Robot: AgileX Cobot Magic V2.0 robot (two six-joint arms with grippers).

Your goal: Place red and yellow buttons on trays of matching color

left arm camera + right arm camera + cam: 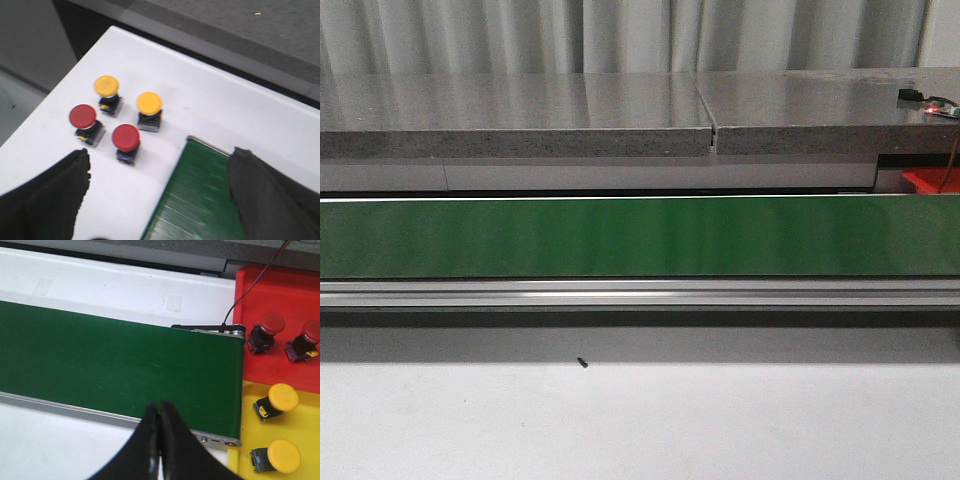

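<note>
Landmark: green conveyor belt (640,237). Four buttons wait on the white table (240,110) off the belt's left end: two yellow buttons (106,87) (149,103) farther from the belt corner's near side, two red buttons (82,116) (125,137) nearer the left gripper (160,200). Left jaws stand spread wide, empty, over the belt corner and table.

At the belt's opposite end: red tray (280,295) holding two red buttons, yellow tray (300,420) holding two yellow ones. Right gripper (160,432) hangs over the belt's near rail, fingers pressed together on nothing.

Risks, as I judge them:
- the waiting four stand close together (the nearer yellow almost touches the red beside it); wide jaws coming down on one may knock a neighbour over
- buttons on the trays already stand upright, so a fresh drop could tip or strike them
- a thin cable (250,290) crosses the red tray; it might snag

Hard to make out: front view shows neither arm nor any button, only a sliver of red tray at the belt's right end; tray outer edges are cut off in the right wrist view
</note>
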